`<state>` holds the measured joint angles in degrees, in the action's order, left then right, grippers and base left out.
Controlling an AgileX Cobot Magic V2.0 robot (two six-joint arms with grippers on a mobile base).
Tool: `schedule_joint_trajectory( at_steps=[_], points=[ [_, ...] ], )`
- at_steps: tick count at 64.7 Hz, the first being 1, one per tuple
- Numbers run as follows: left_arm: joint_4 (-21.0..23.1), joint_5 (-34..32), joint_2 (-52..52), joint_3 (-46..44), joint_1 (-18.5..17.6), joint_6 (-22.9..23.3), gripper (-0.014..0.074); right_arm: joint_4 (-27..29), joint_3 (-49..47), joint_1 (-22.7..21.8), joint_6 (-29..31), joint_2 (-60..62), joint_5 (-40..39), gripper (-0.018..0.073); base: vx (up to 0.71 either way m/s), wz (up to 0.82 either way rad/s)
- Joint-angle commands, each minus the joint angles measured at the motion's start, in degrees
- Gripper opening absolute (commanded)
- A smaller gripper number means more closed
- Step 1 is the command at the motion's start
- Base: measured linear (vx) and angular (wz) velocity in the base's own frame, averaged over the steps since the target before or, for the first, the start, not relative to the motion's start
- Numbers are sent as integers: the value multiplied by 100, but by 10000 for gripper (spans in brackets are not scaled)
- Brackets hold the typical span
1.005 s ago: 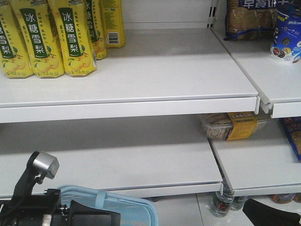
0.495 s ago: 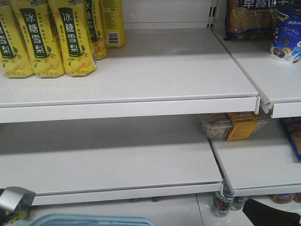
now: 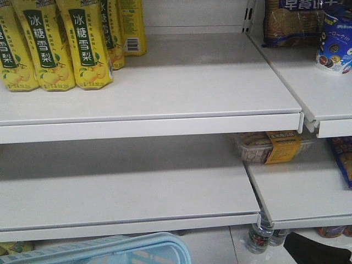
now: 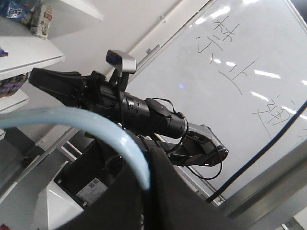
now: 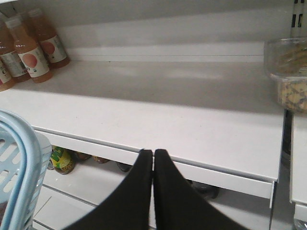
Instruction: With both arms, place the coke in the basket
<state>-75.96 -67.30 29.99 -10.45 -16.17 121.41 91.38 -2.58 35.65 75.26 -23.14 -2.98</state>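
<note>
The coke is out of view in every frame. The pale blue basket (image 3: 129, 250) shows at the bottom edge of the front view, tilted. In the left wrist view its handle (image 4: 96, 124) arcs down into my left gripper (image 4: 144, 184), which is shut on it. My right gripper (image 5: 153, 152) is shut with its fingers pressed together and nothing between them, pointing at the front edge of the lower shelf (image 5: 192, 124). The basket's slotted side (image 5: 17, 163) stands at its left. The right arm (image 4: 139, 110), with its silver block, crosses the left wrist view.
Yellow-labelled bottles (image 3: 60, 44) stand on the upper shelf at left. A clear plastic snack box (image 3: 272, 147) lies at the right of the lower shelf. Orange drink bottles (image 5: 29, 48) stand at its back left. More bottles (image 3: 258, 236) sit under the shelf.
The left arm and its silver block have dropped out of the front view. The basket sank toward the bottom edge, then rose again, tilted.
</note>
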Motion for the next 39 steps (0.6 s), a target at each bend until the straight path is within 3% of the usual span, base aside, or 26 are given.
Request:
schedule_joint_trajectory(
  at_steps=[1, 9, 21, 31, 39],
  points=[
    [873, -555, -50, -180, -19, -15, -6, -18, -157, -15, 31, -36, 63, -4, 0, 0],
    [966, -500, -50, -180, -19, -15, -6, -18, -157, -15, 31, -36, 85, -4, 0, 0],
    [911, 114, -50, -180, -19, -125, -6, -18, -157, -15, 31, -36, 85, -4, 0, 0],
    [932, 441, -50, -180, -19, -1459, -6, -18, -157, -15, 31, -36, 85, -4, 0, 0],
    [1103, 620, -45, -180, -19, -2184, -6, -18, -157, -15, 31, -36, 85, -4, 0, 0]
  ],
)
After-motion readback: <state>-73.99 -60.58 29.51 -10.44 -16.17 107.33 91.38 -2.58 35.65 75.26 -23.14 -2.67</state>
